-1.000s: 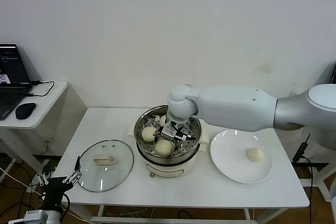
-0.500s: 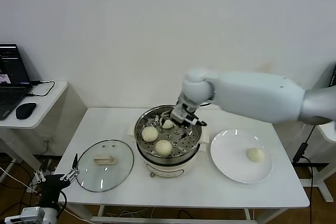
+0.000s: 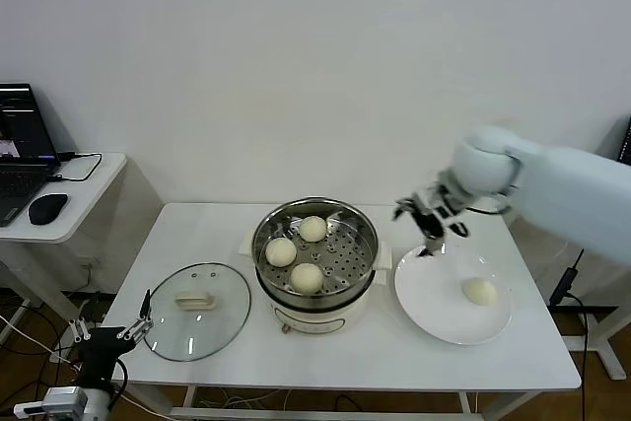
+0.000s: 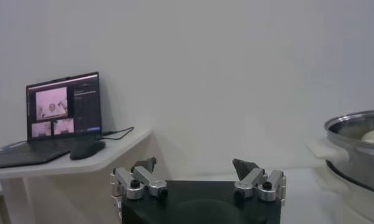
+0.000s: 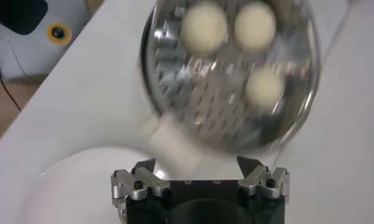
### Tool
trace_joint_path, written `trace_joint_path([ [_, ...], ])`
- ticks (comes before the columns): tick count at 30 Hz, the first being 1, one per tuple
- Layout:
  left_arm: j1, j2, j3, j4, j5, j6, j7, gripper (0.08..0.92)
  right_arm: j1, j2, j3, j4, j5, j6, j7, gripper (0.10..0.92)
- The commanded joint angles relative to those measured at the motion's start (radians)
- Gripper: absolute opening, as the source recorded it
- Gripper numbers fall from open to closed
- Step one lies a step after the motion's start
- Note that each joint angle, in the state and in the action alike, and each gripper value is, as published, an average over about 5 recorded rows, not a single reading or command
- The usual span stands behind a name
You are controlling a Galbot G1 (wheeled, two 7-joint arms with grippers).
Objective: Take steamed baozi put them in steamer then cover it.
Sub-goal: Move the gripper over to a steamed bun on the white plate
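The steel steamer (image 3: pixel 315 288) stands mid-table on its cream pot base and holds three baozi (image 3: pixel 307 277). They also show in the right wrist view (image 5: pixel 204 27). A fourth baozi (image 3: pixel 479 291) lies on the white plate (image 3: pixel 434 293) to the right. My right gripper (image 3: pixel 431 219) is open and empty, above the plate's far left edge. The glass cover (image 3: pixel 197 310) with its cream handle lies flat on the table left of the steamer. My left gripper (image 3: pixel 108 337) is open and empty, high off the table's front left corner.
A side desk (image 3: pixel 69 214) at far left carries a laptop (image 3: pixel 18 150) and mouse. The steamer rim (image 4: pixel 357 125) shows in the left wrist view.
My right gripper left the third baozi in the steamer, rose out and swung right to over the plate's edge. The left arm barely moved.
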Motion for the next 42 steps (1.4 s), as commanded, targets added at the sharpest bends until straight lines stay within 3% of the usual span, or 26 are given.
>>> trace_joint_path([
  [1, 0.002, 0.002, 0.010, 0.005, 0.007, 0.001, 0.001, 0.823, -0.411, -0.223, 0.302, -0.073, -0.220, 0.011, -0.011, 0.823],
  [21, 0.027, -0.014, -0.016, 0.010, 0.010, -0.004, 0.001, 0.823, -0.541, -0.006, 0.388, -0.353, -0.325, 0.056, 0.032, 0.823],
  [42, 0.021, -0.017, -0.015, 0.015, 0.010, -0.004, 0.002, 0.823, -0.563, 0.098, 0.410, -0.463, -0.347, 0.051, 0.059, 0.817],
])
